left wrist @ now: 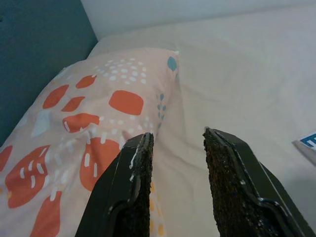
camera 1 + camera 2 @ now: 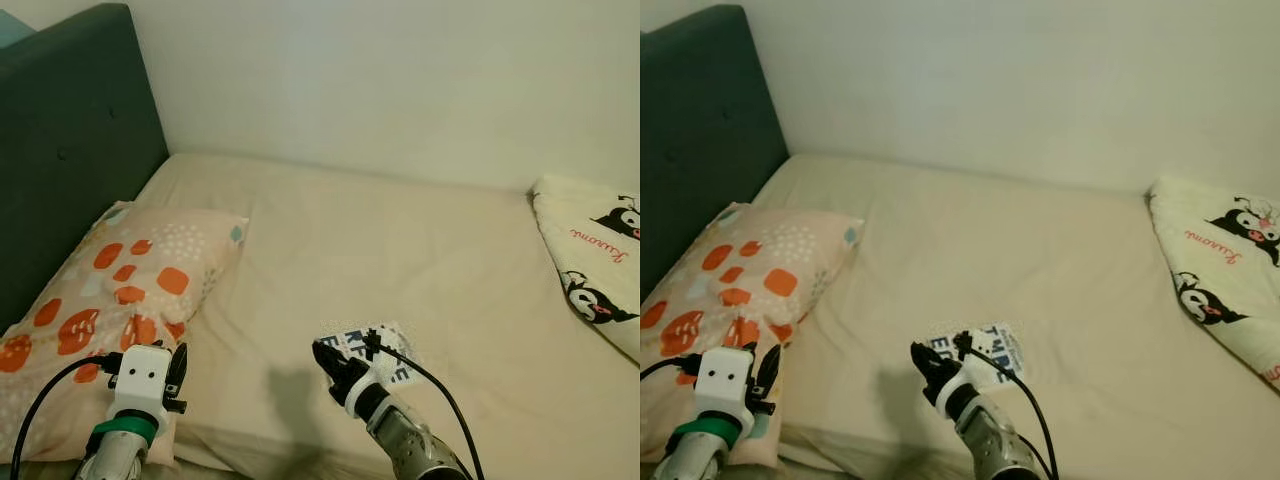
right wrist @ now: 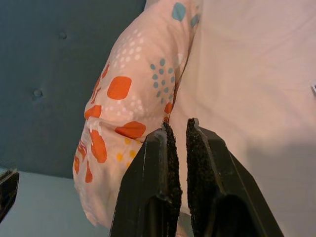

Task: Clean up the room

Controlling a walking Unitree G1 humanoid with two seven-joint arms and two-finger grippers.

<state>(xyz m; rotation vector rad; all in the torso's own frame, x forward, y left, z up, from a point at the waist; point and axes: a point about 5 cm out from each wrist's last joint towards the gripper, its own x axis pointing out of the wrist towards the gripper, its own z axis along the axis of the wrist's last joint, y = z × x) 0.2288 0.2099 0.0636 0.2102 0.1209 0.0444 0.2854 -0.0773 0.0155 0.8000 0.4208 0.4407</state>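
Stretching bare between its edges, the bed (image 2: pixel 400 250) carries a spotted pillow (image 2: pixel 110 300) at its headboard end and a cartoon blanket (image 2: pixel 595 260) opposite. Near the front edge, the left hand (image 2: pixel 176 372), fingers apart, hovers beside the pillow; the right hand (image 2: pixel 328 362), fingers nearly together, hangs by a printed packet (image 2: pixel 385 355).

Dark teal headboard (image 2: pixel 70 140) w/ plain white wall (image 2: pixel 400 80) behind.

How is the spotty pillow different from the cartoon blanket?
The pillow is peach with orange blotches and lies by the dark headboard; the blanket is cream with black cartoon characters and lies on the opposite side. The left claw is over the pillow; no claw is near the blanket. Both rest on the bed.
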